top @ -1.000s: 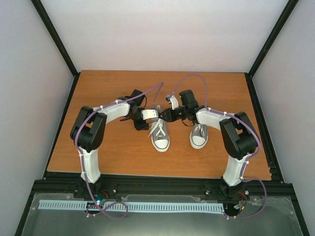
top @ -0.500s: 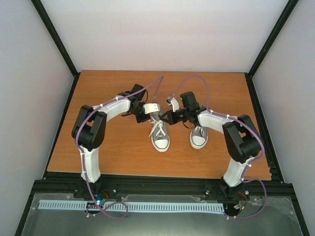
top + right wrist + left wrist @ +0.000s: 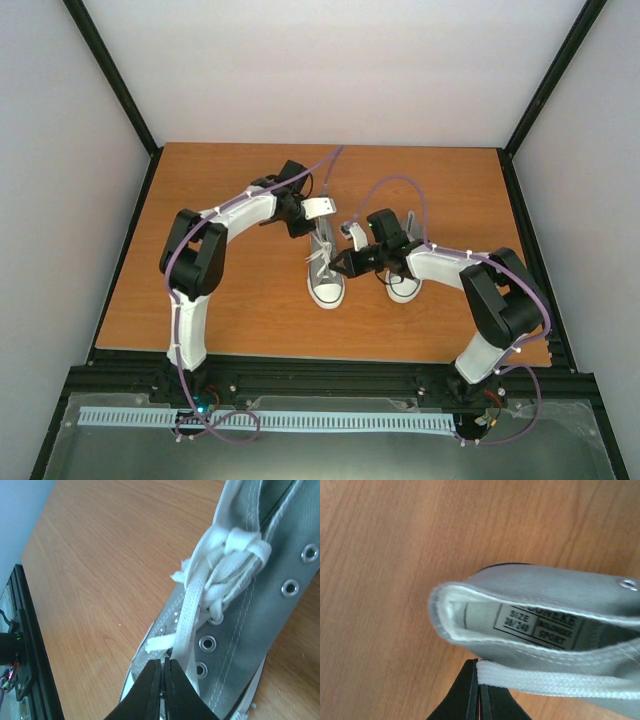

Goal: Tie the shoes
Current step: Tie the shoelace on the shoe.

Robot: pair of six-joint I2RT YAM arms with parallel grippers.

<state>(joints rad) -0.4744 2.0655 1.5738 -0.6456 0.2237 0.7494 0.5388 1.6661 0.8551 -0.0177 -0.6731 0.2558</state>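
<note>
Two clenched grippers each pinch a lace [image 3: 555, 680] of the sneaker [image 3: 326, 285] at the centre of the table [image 3: 220, 300], left gripper [image 3: 478, 670] at its 12 o'clock, right gripper [image 3: 163, 667] at 3 o'clock, probably to cinch the knot [image 3: 235, 555].

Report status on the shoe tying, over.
Left jaws shut on a lace strand by the heel opening. Right jaws shut on a second strand below the knot. Grey shoe upright, second shoe beside it; nothing in the way.

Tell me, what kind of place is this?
Probably a robot test booth: a left arm and right arm bolted to a black frame, plain white walls, and a wooden table holding grey shoes.
</note>
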